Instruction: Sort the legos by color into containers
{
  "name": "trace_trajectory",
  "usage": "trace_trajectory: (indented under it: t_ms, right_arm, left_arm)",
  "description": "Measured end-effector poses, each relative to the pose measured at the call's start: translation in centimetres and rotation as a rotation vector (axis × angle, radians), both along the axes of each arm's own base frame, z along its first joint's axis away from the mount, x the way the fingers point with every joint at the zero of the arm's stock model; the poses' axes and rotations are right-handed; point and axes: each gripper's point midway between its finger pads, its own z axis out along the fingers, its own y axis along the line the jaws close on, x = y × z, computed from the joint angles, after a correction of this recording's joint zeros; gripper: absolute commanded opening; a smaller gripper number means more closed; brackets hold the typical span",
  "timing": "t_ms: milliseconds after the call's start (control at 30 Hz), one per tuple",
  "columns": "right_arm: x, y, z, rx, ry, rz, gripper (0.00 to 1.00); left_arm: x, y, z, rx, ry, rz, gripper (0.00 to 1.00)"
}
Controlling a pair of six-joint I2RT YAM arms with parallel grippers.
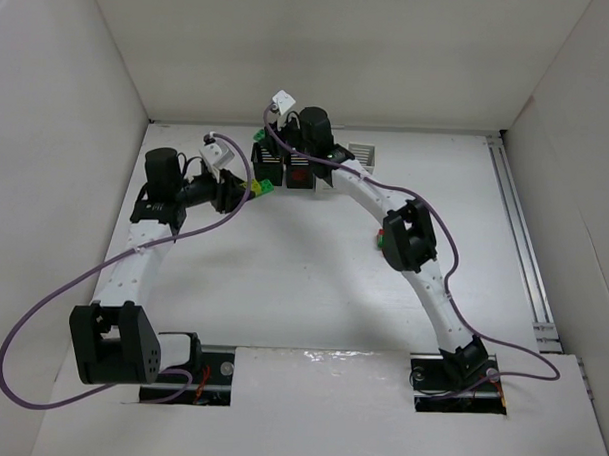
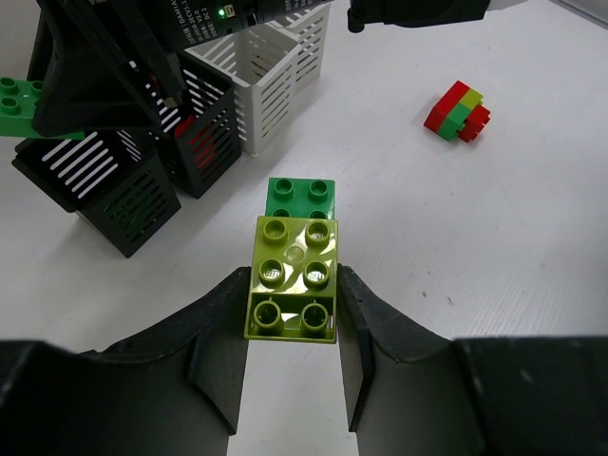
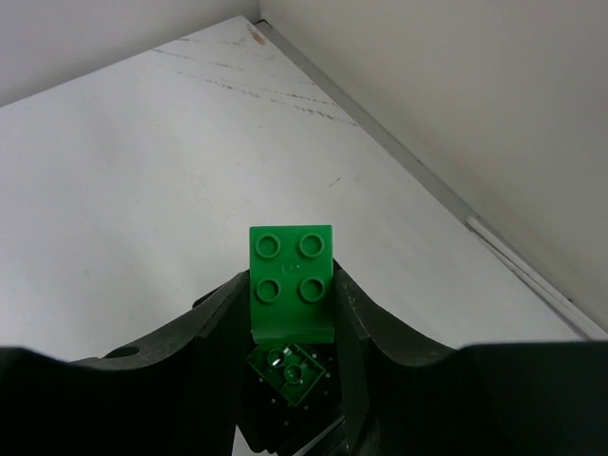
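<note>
The green brick (image 3: pixel 291 275) is clamped between the fingers of the right end effector (image 3: pixel 291 294), studs toward the camera. Directly beneath it a second green brick (image 3: pixel 290 372) is seen lying in a black basket (image 3: pixel 271 413). The release is therefore judged to need a straight drop, with no sideways travel.

The yellow-green brick (image 2: pixel 292 275) is clamped in the left end effector (image 2: pixel 292 285), its long axis running straight out along the fingers. A third green brick (image 2: pixel 301 198) is touching its far end. The pair is clear of the tabletop (image 2: pixel 494 247). The cluster of baskets (image 2: pixel 128 204) lies ahead and to the left.
</note>
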Motion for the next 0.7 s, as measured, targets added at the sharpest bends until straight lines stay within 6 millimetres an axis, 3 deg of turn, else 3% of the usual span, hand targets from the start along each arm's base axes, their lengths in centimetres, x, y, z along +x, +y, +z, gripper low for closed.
trace_trajectory:
  t_ms: [167, 400, 467, 533, 600, 700]
  right_arm:
    - [0.2, -0.1, 0.1, -0.006, -0.015, -0.006, 0.60]
    - [0.2, -0.2, 0.1, 0.009, -0.036, 0.000, 0.61]
    - [-1.0, -0.9, -0.6, 0.019, 0.011, 0.022, 0.60]
    - [-2.9, -2.3, -0.9, 0.047, 0.070, 0.083, 0.57]
    - [-4.4, -4.3, 0.1, 0.085, 0.129, 0.159, 0.57]
    - [-5.0, -8.6, 4.5, 0.189, 0.176, 0.275, 0.57]
  left_arm:
    - [0.3, 0.0, 0.0, -0.006, 0.008, 0.004, 0.00]
    - [1.0, 0.7, 0.2, -0.048, 0.034, 0.038, 0.00]
    - [1.5, 1.3, 0.8, -0.078, 0.034, 0.065, 0.00]
    - [2.2, 2.0, 1.6, -0.117, 0.029, 0.090, 0.00]
    - [2.8, 2.4, 2.3, -0.151, 0.022, 0.102, 0.00]
    - [3.2, 2.2, 3.3, -0.216, 0.028, 0.083, 0.00]
